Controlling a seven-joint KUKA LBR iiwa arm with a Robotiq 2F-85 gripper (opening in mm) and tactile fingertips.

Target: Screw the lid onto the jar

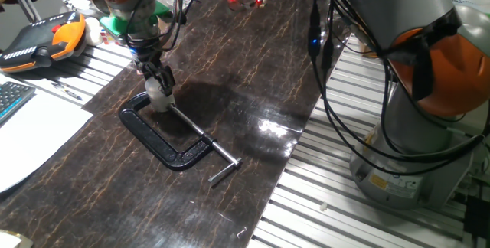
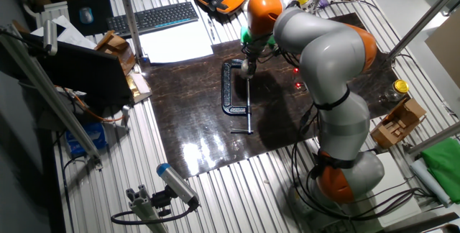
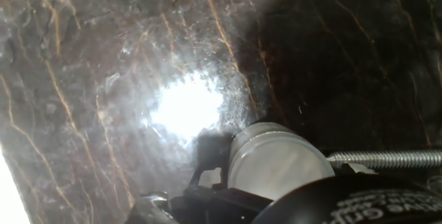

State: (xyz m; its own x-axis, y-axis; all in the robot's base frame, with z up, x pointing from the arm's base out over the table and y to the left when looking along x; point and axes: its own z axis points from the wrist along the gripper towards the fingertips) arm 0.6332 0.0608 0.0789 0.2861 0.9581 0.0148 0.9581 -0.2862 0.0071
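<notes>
Jar (image 1: 160, 99) sits in the clamp (image 1: 164, 137); gripper (image 1: 159, 82) pinches its lid (image 3: 276, 160). A crooked twist might jam it.

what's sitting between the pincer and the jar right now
Nothing visible. The pincer is already down at the jar, which sits within the C-clamp. The hand view shows the whitish jar right at the fingers, beside the clamp's screw.
</notes>
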